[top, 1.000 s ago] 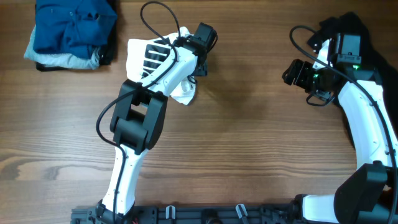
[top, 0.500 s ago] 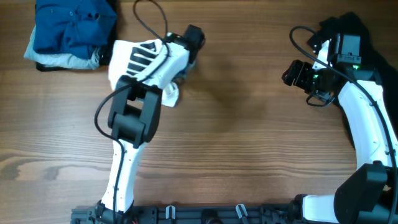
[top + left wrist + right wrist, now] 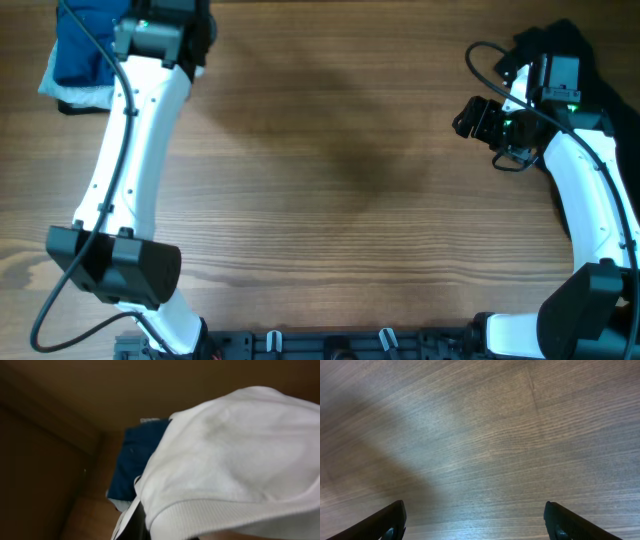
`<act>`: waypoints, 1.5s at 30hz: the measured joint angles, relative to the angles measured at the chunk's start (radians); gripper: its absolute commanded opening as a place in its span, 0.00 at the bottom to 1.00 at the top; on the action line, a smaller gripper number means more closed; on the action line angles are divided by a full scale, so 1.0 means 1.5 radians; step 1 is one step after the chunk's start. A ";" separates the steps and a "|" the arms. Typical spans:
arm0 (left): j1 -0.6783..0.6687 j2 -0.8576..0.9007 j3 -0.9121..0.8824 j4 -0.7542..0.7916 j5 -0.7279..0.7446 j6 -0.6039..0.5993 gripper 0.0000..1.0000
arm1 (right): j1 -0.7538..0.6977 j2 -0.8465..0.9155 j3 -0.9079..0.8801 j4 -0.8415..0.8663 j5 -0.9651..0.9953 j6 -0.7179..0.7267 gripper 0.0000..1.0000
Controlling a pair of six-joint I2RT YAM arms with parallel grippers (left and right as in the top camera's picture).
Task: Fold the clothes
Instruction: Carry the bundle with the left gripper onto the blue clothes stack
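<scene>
Clothes (image 3: 75, 60) lie stacked at the far left corner of the wooden table (image 3: 340, 200) in the overhead view, blue on top with a paler layer beneath. My left arm (image 3: 130, 140) reaches over them, and my left pincer (image 3: 188, 22) sits at the top edge of the frame above the stack. The wide middle of the table shows plain brown grain, open room between my two arms. My right pincer (image 3: 470, 115) hangs near the far right side, close to a dark heap (image 3: 585, 60) at the table's edge that I cannot identify. From my left wrist, a white garment (image 3: 235, 455) fills most of the frame, close against the lens, soft knit with a ribbed hem along its lower edge. Behind it shows a blue garment (image 3: 135, 465) against dim brown. The cloth covers most of my left fingers, and that pincer is clamped on it. From my right wrist, my two dark fingertips (image 3: 390, 521) stand wide apart at the lower corners, with only smooth wood grain and a soft diagonal shadow showing between them.
</scene>
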State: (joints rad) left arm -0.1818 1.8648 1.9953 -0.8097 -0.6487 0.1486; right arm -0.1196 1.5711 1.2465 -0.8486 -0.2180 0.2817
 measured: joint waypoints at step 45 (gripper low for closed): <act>0.192 0.140 0.000 0.317 0.331 -0.158 1.00 | 0.004 0.000 0.000 -0.022 -0.007 -0.018 0.90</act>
State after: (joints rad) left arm 0.1066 2.0750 1.9957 -0.3340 -0.1528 -0.0883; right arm -0.1139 1.5711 1.2465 -0.8814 -0.2279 0.2554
